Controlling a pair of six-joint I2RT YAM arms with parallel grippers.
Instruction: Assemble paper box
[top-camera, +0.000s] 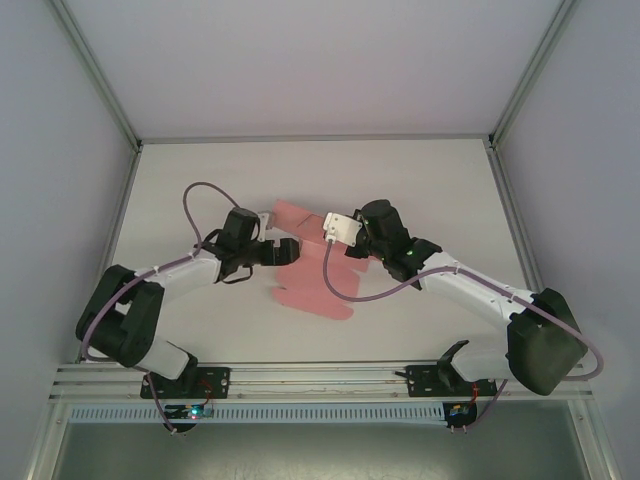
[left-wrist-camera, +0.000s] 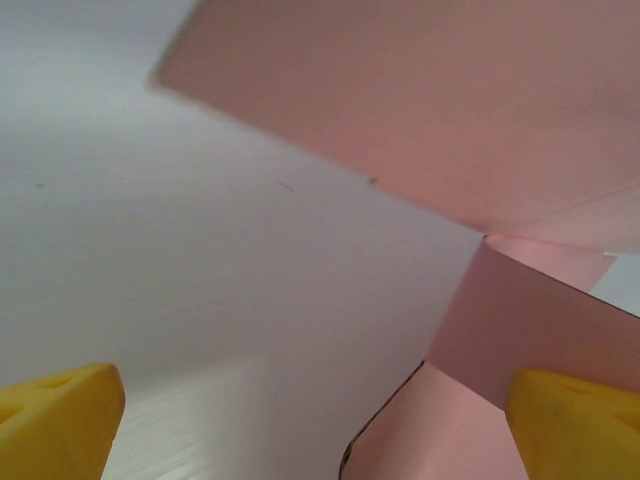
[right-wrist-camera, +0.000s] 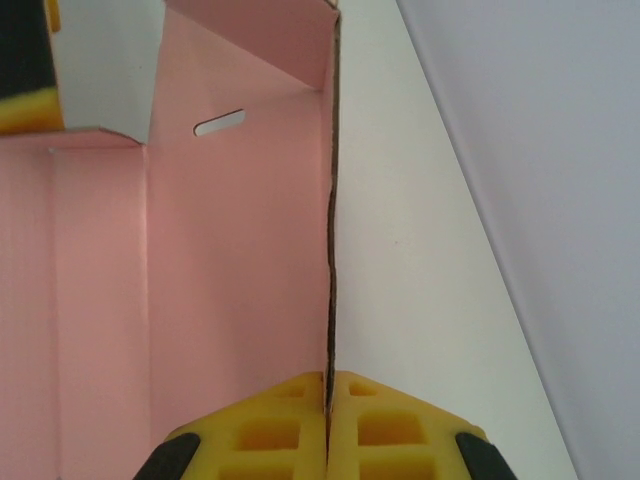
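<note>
Right gripper (right-wrist-camera: 328, 400) clamped on paper box (right-wrist-camera: 240, 250) flap edge, left gripper (left-wrist-camera: 320, 420) apart; thin card may buckle if pulled.

— How much of the paper box (top-camera: 310, 290) is hidden from above?
— Its 1 o'clock part lies under the right gripper (top-camera: 332, 238), and its 9 o'clock edge under the left gripper (top-camera: 283, 251).
— And close up?
— In the left wrist view the card is blurred and runs off at 12 and 3 o'clock. In the right wrist view it runs off at 9, and the gripper is cropped at 6.
</note>
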